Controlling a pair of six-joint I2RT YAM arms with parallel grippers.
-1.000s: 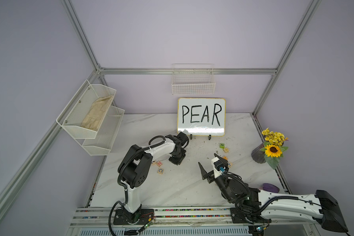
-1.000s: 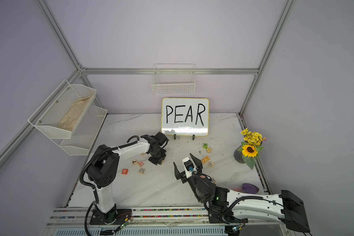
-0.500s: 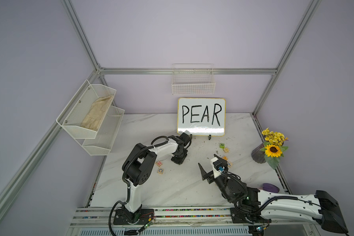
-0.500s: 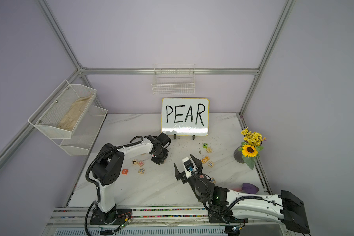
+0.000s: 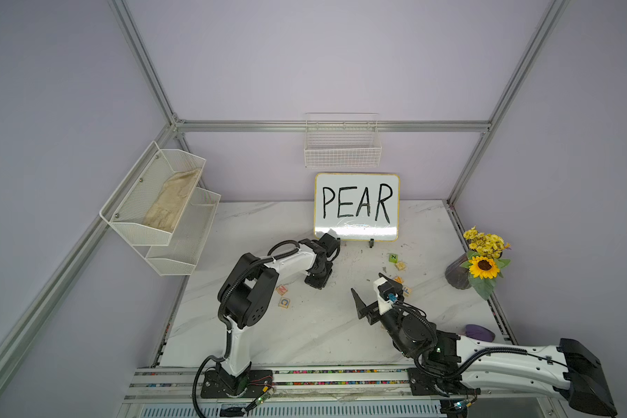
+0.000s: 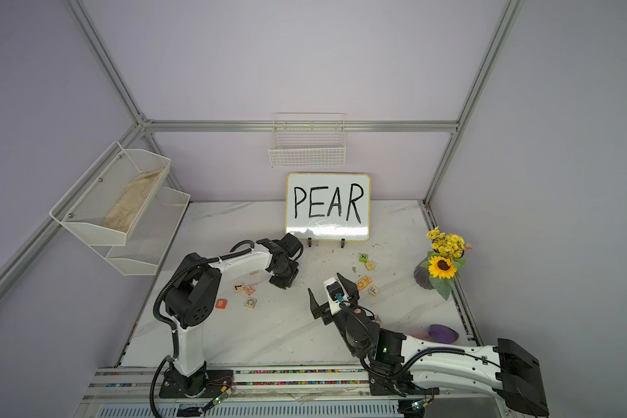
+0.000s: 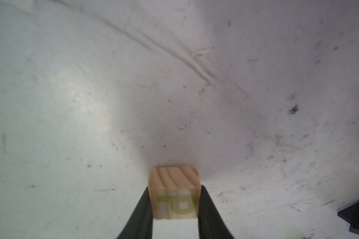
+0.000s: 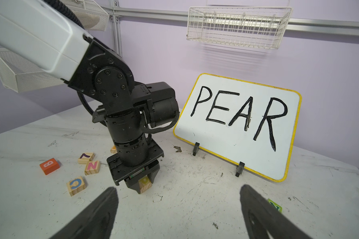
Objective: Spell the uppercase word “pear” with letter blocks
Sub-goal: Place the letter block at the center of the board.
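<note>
Left wrist view: left gripper (image 7: 175,187) is clamped on small pale wooden cube w/ yellow P (image 7: 174,180), one finger on each side face. Letter face is turned toward the camera & lies sideways there. Right wrist view puts the same cube low over the white marble-look bench (image 8: 195,207), btwn the spare pale lettered blocks (image 8: 92,167) & the yellow-framed whiteboard reading PEAR (image 8: 236,124). Bench contact cannot be confirmed. Right gripper (image 8: 178,187) stands wide apart, holding nothing, raised over mid-bench.

Step (est.): set down 1st letter; E, A, R not yet placed. A pale cube w/ orange A (image 6: 363,283) lies just beside the right arm (image 6: 359,329). E & R cubes cannot be identified w/ certainty.

Fault modes:
1. Drop/tumble: if the fingers part w/ the cube off the bench, it may roll & show a wrong face.
2. Misorientation: P may land rotated vs. the board text; yaw is not verifiable from these views.
3. Drag on release: uneven finger opening can skew the cube.
4. Poor pos.: set too far along the row line, there is insufficient room for 3 more cubes.
5. Wrong pick: solid orange B cube (image 6: 221,303), solid green N cube (image 6: 363,257) & the spare blocks are distractors.
6. Clash/scatter: the right arm, coming in low, could knock the A cube or meet the left arm (image 6: 239,264) mid-bench.
</note>
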